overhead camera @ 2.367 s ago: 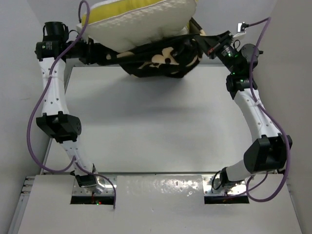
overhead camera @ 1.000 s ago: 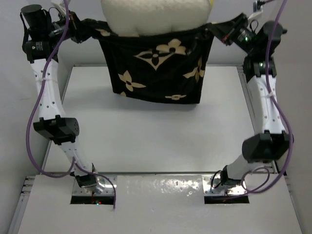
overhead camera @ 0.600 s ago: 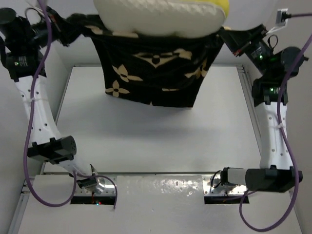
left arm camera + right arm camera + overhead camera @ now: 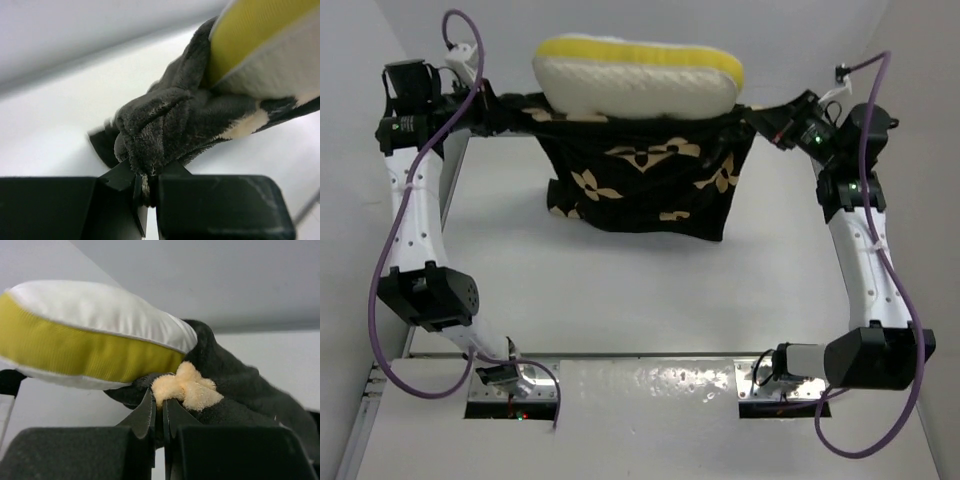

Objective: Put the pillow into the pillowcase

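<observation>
The black pillowcase (image 4: 645,180) with tan flower motifs hangs above the table, stretched between both grippers. The white quilted pillow (image 4: 635,82) with yellow trim sits in its open mouth, its upper part sticking out. My left gripper (image 4: 496,110) is shut on the case's left corner (image 4: 150,130); the pillow's yellow edge (image 4: 245,35) shows just beyond. My right gripper (image 4: 772,120) is shut on the case's right corner (image 4: 187,387), with the pillow's yellow band (image 4: 85,352) close to the left.
The white table (image 4: 620,290) lies below the hanging case, with raised edges at left and right. Both arms reach up high at the far end. Grey walls stand on both sides and behind.
The arms have come down and drawn inward a little. The pillowcase hangs lower over the table, and the pillow sits lower in view with its yellow trim turned upward.
</observation>
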